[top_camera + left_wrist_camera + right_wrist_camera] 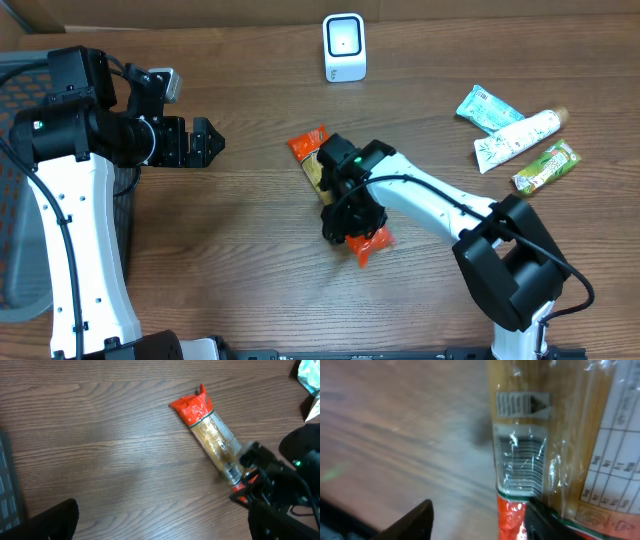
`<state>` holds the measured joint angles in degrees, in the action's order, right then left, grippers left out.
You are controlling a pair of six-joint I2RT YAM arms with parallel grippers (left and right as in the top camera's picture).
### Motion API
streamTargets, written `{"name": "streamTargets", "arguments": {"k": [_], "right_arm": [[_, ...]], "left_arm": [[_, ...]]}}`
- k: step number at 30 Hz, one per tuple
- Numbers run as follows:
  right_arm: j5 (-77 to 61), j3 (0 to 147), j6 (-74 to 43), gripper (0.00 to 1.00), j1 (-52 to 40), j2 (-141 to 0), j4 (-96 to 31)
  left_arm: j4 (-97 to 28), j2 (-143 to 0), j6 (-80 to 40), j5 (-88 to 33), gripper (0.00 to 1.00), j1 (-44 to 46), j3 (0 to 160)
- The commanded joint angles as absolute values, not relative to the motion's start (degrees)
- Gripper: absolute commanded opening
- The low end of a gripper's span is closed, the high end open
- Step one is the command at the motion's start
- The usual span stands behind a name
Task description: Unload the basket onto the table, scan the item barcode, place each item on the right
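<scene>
The item is a long clear packet of pale noodles with red ends (309, 145), lying flat on the wooden table near its middle. It also shows in the left wrist view (210, 435). My right gripper (345, 215) hangs low over the packet's near end, open. In the right wrist view its barcode (520, 462) faces up and the red end sits by the right finger, with a gap to the left finger (415, 520). My left gripper (205, 140) is wide open and empty, off to the left. The white scanner (345, 47) stands at the back.
A teal packet (488, 108), a white tube (520, 138) and a green packet (547, 166) lie at the right. A dark mesh basket (20, 200) sits at the left edge behind the left arm.
</scene>
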<state>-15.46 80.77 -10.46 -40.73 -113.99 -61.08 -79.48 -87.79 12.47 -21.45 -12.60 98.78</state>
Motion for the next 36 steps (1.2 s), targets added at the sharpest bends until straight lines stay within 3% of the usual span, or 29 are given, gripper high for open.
{"name": "streamTargets", "arguments": {"k": [1,6,11,13,15,20,24,31,36], "right_arm": [[-1.98,80.4,-10.52,0.63,-37.93,-112.62,-60.12],[6.35,80.4,-10.46,0.65,-32.53,-112.73,-55.75],[6.35,80.4,-9.19,0.67,-24.34,-113.19,-44.97],[2.35,80.4,-9.19,0.76,-21.34,-113.6,-38.61],[-3.9,80.4,-9.19,0.79,-19.14,-114.02,-32.71],[-17.15,80.79,-12.8,0.7,-16.32,-113.99,-26.22],[-22.28,81.93,-18.52,0.66,-17.45,-111.46,-29.19],[-22.31,81.76,-24.01,0.74,-25.32,-110.43,-28.93],[-13.85,81.76,-23.94,0.8,-32.56,-114.56,-20.71]], "left_arm": [[-79.44,-87.85,13.74,-22.06,1.0,-12.34,99.5],[-79.42,-87.85,13.74,-22.04,0.99,-12.34,99.5],[-79.44,-87.85,13.74,-22.06,0.99,-12.34,99.5],[-79.42,-87.85,13.74,-22.06,1.0,-12.34,99.5],[-79.44,-87.85,13.74,-22.04,1.0,-12.34,99.5],[-79.42,-87.85,13.74,-22.04,0.99,-12.34,99.5],[-79.44,-87.85,13.74,-22.06,0.99,-12.34,99.5],[-79.42,-87.85,13.74,-22.06,1.0,-12.34,99.5],[-79.44,-87.85,13.74,-22.04,1.0,-12.34,99.5]]}}
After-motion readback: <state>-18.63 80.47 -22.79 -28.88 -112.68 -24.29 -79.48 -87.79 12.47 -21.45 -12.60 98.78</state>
